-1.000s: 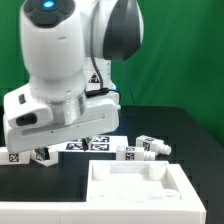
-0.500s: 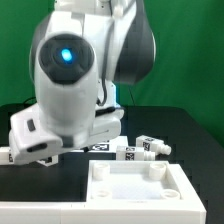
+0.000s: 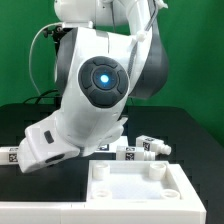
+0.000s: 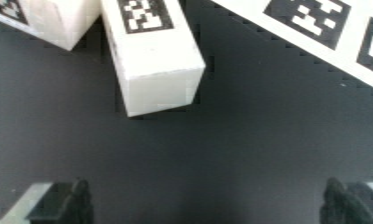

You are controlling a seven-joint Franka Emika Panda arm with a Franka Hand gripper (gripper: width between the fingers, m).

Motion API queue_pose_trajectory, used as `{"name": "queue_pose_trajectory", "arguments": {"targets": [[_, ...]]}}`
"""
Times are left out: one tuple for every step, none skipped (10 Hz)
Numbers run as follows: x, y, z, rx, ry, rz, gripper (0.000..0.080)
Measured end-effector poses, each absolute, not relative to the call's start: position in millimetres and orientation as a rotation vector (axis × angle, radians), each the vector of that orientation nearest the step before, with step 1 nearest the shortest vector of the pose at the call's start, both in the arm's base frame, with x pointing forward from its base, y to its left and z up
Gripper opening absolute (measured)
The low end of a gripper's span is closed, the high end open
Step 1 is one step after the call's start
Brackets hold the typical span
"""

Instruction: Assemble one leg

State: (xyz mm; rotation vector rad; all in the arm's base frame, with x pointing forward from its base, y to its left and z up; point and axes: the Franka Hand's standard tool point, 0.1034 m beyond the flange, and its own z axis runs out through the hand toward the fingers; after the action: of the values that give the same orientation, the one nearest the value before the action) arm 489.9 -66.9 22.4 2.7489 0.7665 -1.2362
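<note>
Leg (image 4: pixel 160 70), a white post with a black-and-white square tag on its upward face, lying flat on the dark table (image 4: pixel 218 140) in the wrist view, square end toward the camera, ahead of the gripper (image 4: pixel 209 200) and not between its fingers. Just beside it, nearly touching, a second leg (image 4: pixel 41 20) of the same kind, cut off by the frame edge. On the other side, well apart, a white tagged surface (image 4: pixel 325 20), also cut by the frame edge, kind not to be told. Gripper spread wide and holding nothing: dark fingertips (image 4: pixel 58 200) only just in view at opposite sides of the wrist picture, bare table between them. In the exterior view, gripper itself hidden behind the bulky white arm (image 3: pixel 100 80), filling the middle of the frame, round blue light on its joint. Lower right of that frame: a third leg (image 3: pixel 150 147) lying on the black table, stub end toward the exterior view's right, with a fourth leg (image 3: pixel 124 150) just beside it. At the far left edge, one of the two legs from the wrist view, partly cut off. Along the bottom, a large white square panel (image 3: pixel 135 190) with raised rim, near the third and fourth legs but apart from them.
</note>
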Motion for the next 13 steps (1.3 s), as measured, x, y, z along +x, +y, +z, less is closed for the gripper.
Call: {"name": "queue_pose_trajectory", "arguments": {"targets": [[489.8, -67.2, 22.2, 2.749, 0.767, -1.235, 0.0648], [486.7, -71.3, 20.1, 2.752, 0.774, -1.204, 0.0648], [479.9, -75.7, 21.4, 2.758, 0.815, -1.179, 0.0648], [475.6, -80.0, 21.8, 2.769, 0.846, -1.15, 0.0648], [473.5, -84.7, 19.8, 2.775, 0.867, -1.132, 0.0648], [471.4, -89.5, 17.5, 2.777, 0.877, -1.128, 0.0648], [470.2, -94.3, 16.3, 2.778, 0.893, -1.118, 0.0648], [468.9, -98.6, 16.4, 2.781, 0.895, -1.108, 0.0648], [466.9, -100.1, 15.9, 2.782, 0.892, -1.106, 0.0648], [466.6, -98.1, 14.8, 2.786, 0.876, -1.087, 0.0648], [465.7, -94.6, 14.1, 2.788, 0.854, -1.068, 0.0648], [465.0, -93.4, 13.3, 2.788, 0.855, -1.069, 0.0648], [463.7, -94.1, 11.7, 2.8, 0.85, -1.073, 0.0648]]}}
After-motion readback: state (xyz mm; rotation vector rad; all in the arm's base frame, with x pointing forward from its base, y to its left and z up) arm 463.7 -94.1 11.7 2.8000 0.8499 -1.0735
